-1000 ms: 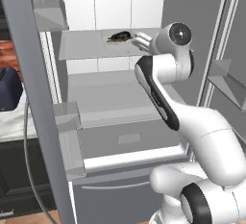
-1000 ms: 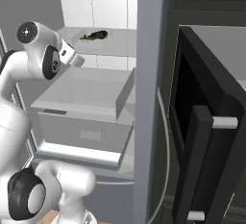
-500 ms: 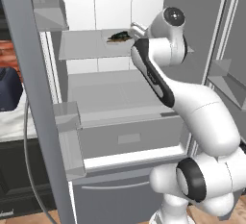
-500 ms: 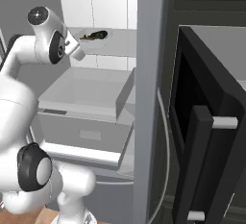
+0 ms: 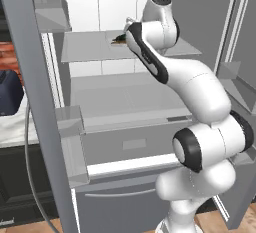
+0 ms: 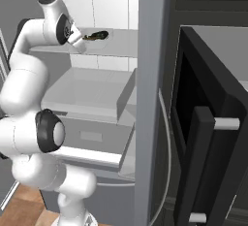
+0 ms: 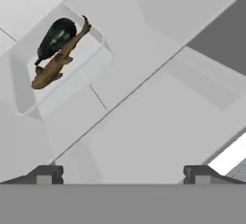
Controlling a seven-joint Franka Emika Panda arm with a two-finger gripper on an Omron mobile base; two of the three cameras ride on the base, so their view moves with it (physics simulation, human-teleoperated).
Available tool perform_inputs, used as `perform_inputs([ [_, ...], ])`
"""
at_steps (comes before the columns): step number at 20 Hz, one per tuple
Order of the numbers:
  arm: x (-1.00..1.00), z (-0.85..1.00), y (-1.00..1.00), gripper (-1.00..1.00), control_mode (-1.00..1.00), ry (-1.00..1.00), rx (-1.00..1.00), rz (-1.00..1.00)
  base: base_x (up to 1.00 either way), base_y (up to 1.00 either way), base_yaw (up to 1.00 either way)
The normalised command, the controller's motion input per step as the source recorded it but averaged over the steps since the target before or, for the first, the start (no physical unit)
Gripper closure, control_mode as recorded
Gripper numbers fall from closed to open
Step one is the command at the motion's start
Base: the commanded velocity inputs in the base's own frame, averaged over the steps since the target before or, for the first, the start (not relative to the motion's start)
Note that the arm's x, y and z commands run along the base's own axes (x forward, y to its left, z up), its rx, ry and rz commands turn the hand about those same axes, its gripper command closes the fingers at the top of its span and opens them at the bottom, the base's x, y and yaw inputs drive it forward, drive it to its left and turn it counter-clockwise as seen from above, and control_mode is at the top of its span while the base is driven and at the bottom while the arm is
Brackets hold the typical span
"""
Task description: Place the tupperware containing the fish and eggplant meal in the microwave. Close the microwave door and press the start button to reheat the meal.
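Where shelf lies flat, translucent square tupperware (image 7: 57, 69) w/ lumpy meal (image 7: 56, 50).

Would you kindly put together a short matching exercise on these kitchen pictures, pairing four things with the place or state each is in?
Things:
1. tupperware
2. fish and eggplant meal
3. microwave door
4. gripper

Places or states:
A. swung open, bar handle facing the camera
B. lying inside a translucent container
C. open, with nothing between its fingers
D. standing on an upper fridge shelf

Pairs: 1-D, 2-B, 3-A, 4-C
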Motion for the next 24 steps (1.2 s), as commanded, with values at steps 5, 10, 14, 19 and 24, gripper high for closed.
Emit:
perform_inputs([
  [5,0.66,-0.08,0.10,-1.00,-1.00,0.11,0.00,-0.03,0.00,0.00,0.00],
  [10,0.65,-0.17,0.07,-1.00,-1.00,0.06,0.00,-0.02,0.00,0.00,0.00],
  [14,0.62,-0.22,0.06,-1.00,-1.00,0.01,0.00,-0.02,0.00,0.00,0.00],
  [19,0.53,-0.31,0.04,-1.00,-1.00,0.00,0.00,-0.03,0.00,0.00,0.00],
  [24,0.45,-0.27,0.00,-1.00,-1.00,0.00,0.00,-0.04,0.00,0.00,0.00],
])
